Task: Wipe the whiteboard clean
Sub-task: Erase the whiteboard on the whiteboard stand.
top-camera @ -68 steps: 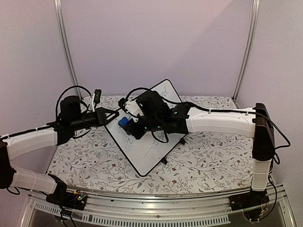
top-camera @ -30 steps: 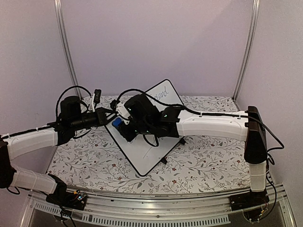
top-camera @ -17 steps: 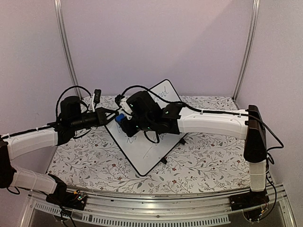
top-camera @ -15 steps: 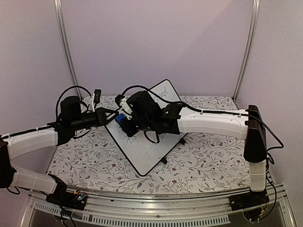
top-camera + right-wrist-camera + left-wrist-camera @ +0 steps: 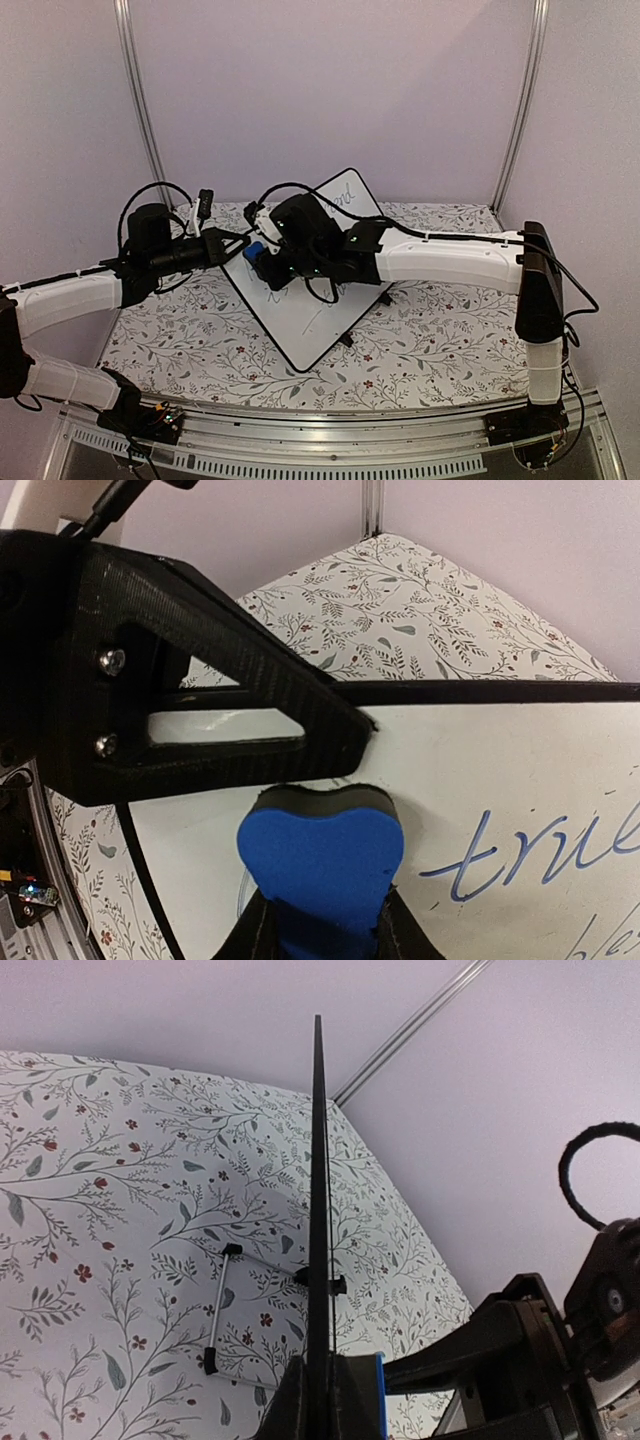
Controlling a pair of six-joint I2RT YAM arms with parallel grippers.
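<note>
The whiteboard (image 5: 312, 305) stands tilted on the flowered table, with blue handwriting on it (image 5: 545, 855). My left gripper (image 5: 236, 245) is shut on the board's left edge; in the left wrist view the board is edge-on (image 5: 318, 1190) between my fingers (image 5: 292, 1410). My right gripper (image 5: 268, 262) is shut on a blue eraser (image 5: 256, 252), which presses against the board's upper left part, right beside the left gripper. In the right wrist view the eraser (image 5: 320, 855) sits just below the left gripper's finger (image 5: 200, 680), with the writing to its right.
The board's black stand feet (image 5: 215, 1310) rest on the flowered tablecloth (image 5: 440, 340). Metal posts (image 5: 135, 100) rise at the back corners against the lilac walls. The right arm (image 5: 460, 262) reaches across over the board.
The right gripper with the eraser swept left across the board, then came back slightly right and up. In the last half second it barely moved. The left gripper has held still.
</note>
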